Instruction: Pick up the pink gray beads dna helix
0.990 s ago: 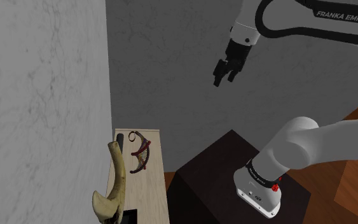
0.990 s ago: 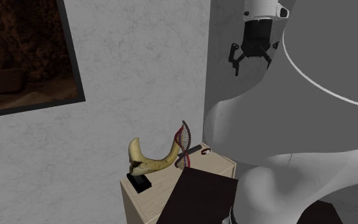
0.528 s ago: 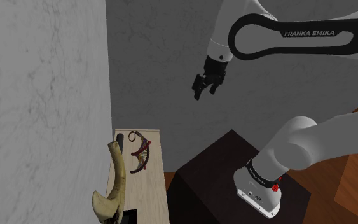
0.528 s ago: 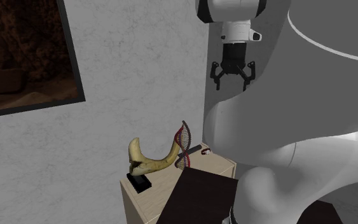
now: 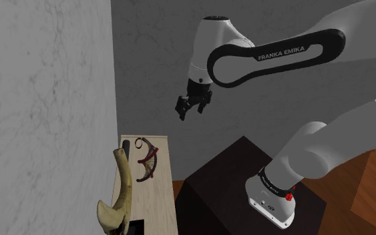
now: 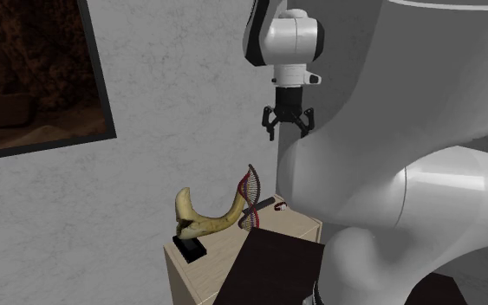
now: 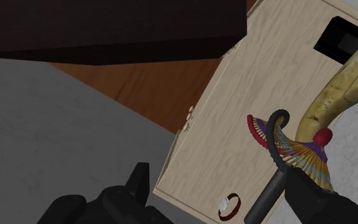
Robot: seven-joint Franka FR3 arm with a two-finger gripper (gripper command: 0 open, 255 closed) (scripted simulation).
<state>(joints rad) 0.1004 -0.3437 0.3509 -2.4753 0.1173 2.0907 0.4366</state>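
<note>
Tool (image 5: 190, 107) fingers apart, well above cabinet (image 5: 158, 205) | beaded helix (image 5: 147, 160) beside horn (image 5: 123, 192) | ring (image 7: 229, 205) nearby

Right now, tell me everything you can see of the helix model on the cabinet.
The helix model looks like a twisted ladder. It has a dark curved rail and an edge of dark red beads, joined by thin rungs in yellow, blue and red, with a red ball at one end. It rests on the pale wooden cabinet top and rises from it in a curve, close beside the yellowish horn. Whether the two touch cannot be told. The open gripper hangs well above it, apart from it.
</note>
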